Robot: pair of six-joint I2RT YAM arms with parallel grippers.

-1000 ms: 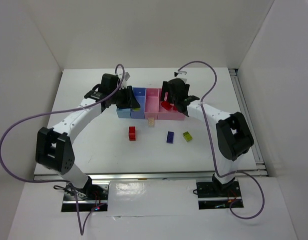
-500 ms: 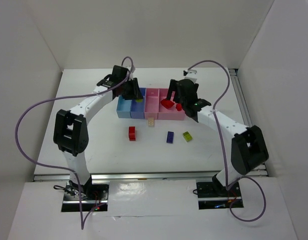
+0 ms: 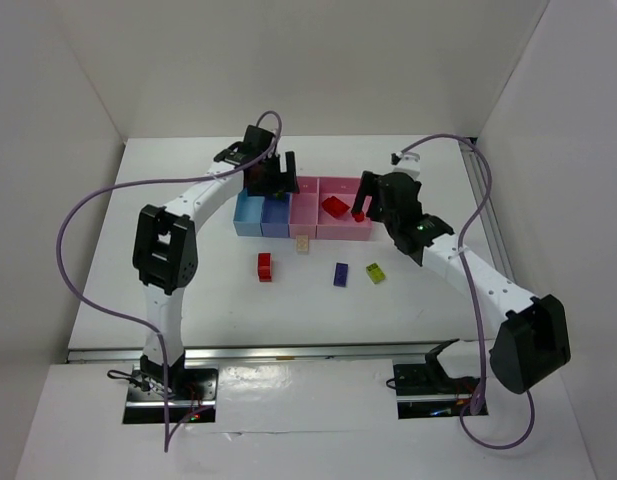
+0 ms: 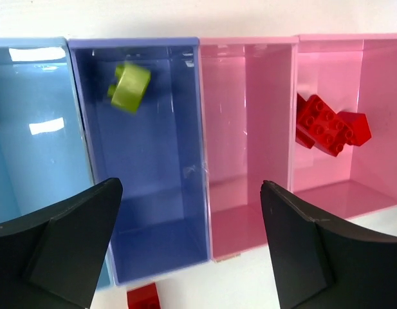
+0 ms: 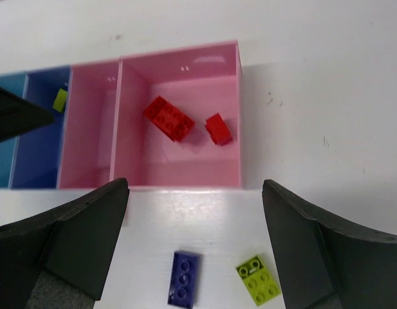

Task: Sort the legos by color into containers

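Robotics laboratory test cell. A white table (image 3: 188,260) is boxed in by plain white panels (image 3: 68,80). The left arm (image 3: 164,250) and right arm (image 3: 473,275) mount near a metal rail (image 3: 308,352) and trail purple cables (image 3: 58,245).

Row of bins (image 3: 250,229) toward the table (image 3: 188,290) rear, brick pair (image 3: 336,207) in rightmost bin, single brick (image 4: 129,87) in second bin from left, four loose bricks (image 3: 265,266) on table before the row, one just beside its front wall

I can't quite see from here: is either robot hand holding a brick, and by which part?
Nothing is held. The left hand and the right hand are both open and empty; the yellow-green brick is loose inside the darker blue bin.
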